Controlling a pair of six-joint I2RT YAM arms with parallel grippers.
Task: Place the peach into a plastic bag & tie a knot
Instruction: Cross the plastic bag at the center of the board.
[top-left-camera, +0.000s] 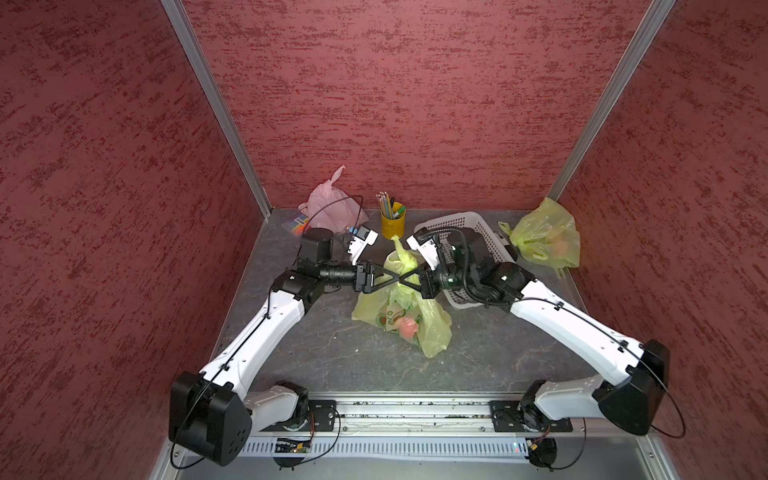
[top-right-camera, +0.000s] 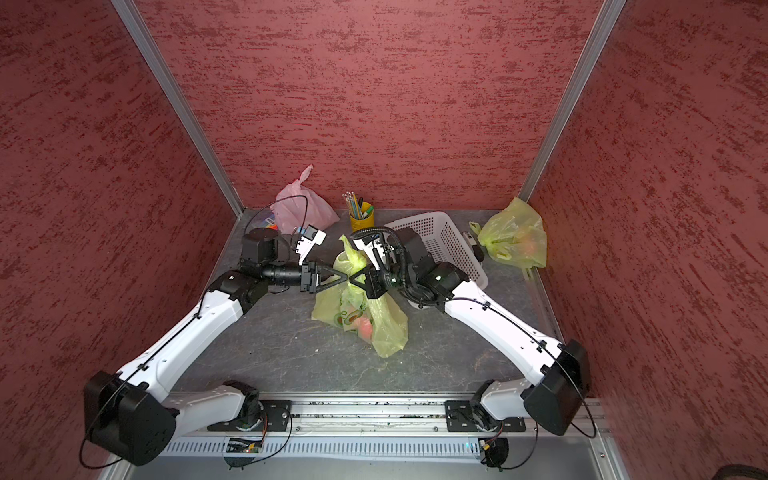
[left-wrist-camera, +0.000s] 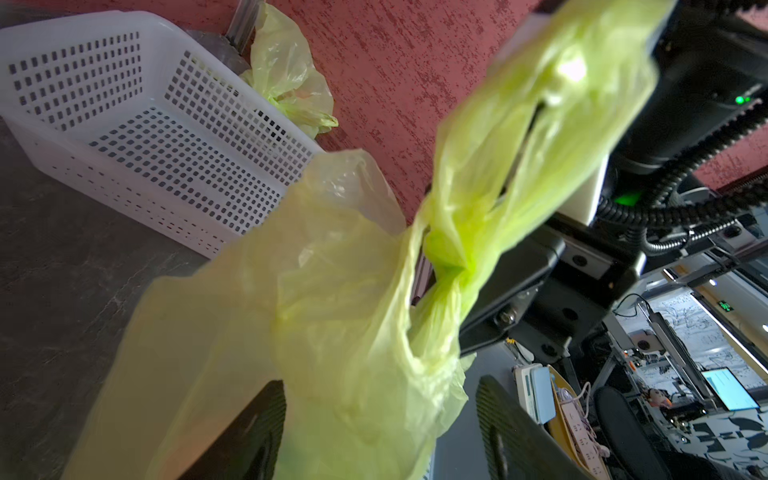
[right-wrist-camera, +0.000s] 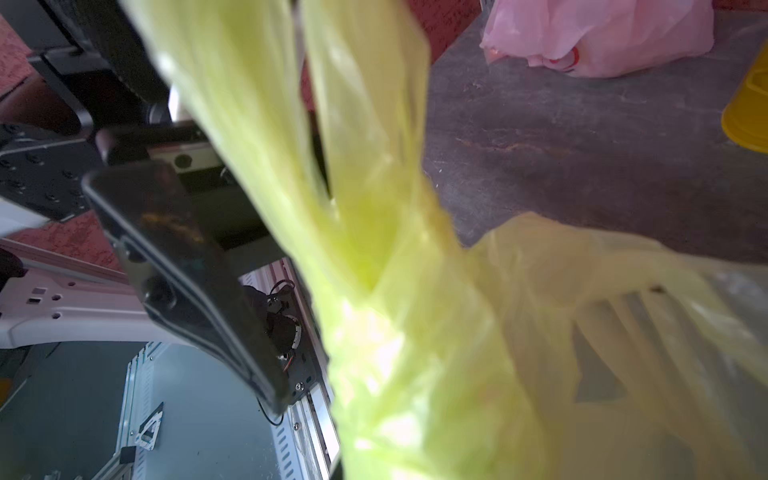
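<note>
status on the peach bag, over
Left gripper open, right gripper shut on neck of yellow bag. Peach inside. White basket close by, not blocking.

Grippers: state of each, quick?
Left gripper: jaws open, yellow bag loose between them.
Right gripper: jaws closed on the yellow bag's twisted neck.

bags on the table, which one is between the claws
The middle yellow-green bag, peach inside; the pink bag and the corner yellow-green bag lie apart at the back.
</note>
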